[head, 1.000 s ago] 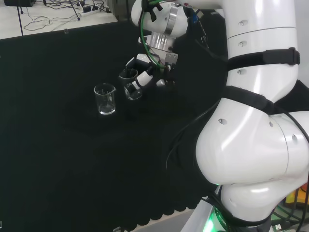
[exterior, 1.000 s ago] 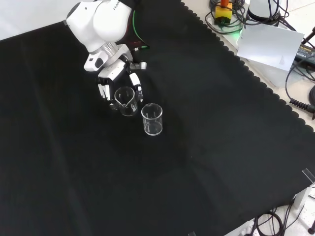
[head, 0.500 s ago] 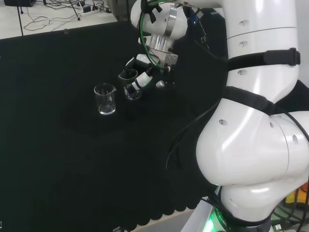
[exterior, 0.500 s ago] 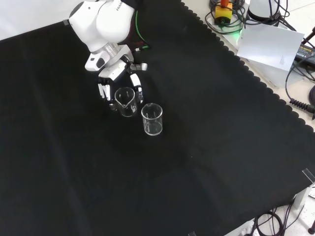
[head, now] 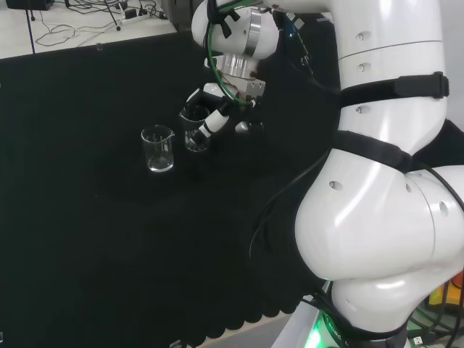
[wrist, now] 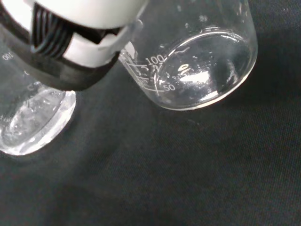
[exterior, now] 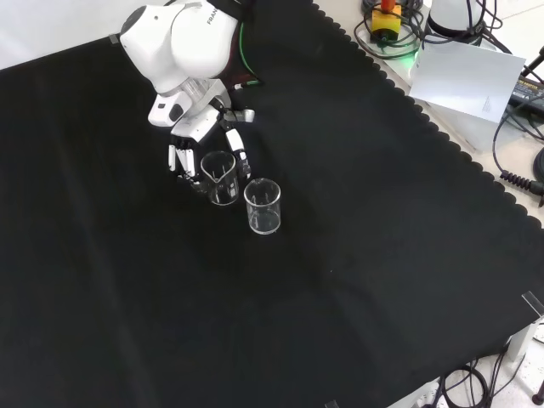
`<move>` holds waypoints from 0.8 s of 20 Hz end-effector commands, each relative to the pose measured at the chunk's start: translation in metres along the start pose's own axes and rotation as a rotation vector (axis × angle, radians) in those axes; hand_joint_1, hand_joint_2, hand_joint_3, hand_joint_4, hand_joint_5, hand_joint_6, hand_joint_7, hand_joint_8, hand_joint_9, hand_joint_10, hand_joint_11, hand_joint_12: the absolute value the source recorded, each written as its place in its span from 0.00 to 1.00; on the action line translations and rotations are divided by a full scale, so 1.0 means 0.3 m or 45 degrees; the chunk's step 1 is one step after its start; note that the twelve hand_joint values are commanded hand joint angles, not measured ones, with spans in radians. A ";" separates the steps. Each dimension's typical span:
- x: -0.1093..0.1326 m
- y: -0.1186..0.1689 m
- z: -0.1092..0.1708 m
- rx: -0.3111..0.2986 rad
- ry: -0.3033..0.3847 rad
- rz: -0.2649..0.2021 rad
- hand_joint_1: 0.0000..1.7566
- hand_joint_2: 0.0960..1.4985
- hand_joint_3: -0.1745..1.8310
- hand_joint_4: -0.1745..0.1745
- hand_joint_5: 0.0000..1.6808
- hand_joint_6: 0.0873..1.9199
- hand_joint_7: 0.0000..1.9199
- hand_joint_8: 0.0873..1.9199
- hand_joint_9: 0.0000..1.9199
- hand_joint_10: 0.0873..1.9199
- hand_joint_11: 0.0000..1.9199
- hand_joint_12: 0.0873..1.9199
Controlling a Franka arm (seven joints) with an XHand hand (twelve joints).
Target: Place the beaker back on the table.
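Across the front view's whole frame spreads the black cloth tabletop (exterior: 357,255), pale floor and cables at upper right. Upper left of centre, the black and white hand (exterior: 197,144) curls its fingers round a clear glass beaker (exterior: 219,176), upright at the cloth. Just beside it stands a second clear glass beaker (exterior: 263,206); both look empty.

Hand (exterior: 197,146) curled round beaker (exterior: 219,177); second beaker (exterior: 263,206) just beside, on black cloth (exterior: 357,255).
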State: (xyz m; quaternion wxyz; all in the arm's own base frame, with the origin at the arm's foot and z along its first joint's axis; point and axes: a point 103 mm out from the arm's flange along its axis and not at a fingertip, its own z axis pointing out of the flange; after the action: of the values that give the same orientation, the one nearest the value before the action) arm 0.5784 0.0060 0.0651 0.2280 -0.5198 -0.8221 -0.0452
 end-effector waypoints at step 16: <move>0.030 -0.058 -0.086 0.065 -0.182 -0.043 0.47 0.52 0.00 0.44 0.21 0.22 0.24 0.34 0.27 0.31 0.06 0.71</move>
State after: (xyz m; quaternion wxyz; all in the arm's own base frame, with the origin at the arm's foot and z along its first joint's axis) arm 0.5742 0.0017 0.0867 0.1913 -0.5047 -0.8418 -0.0108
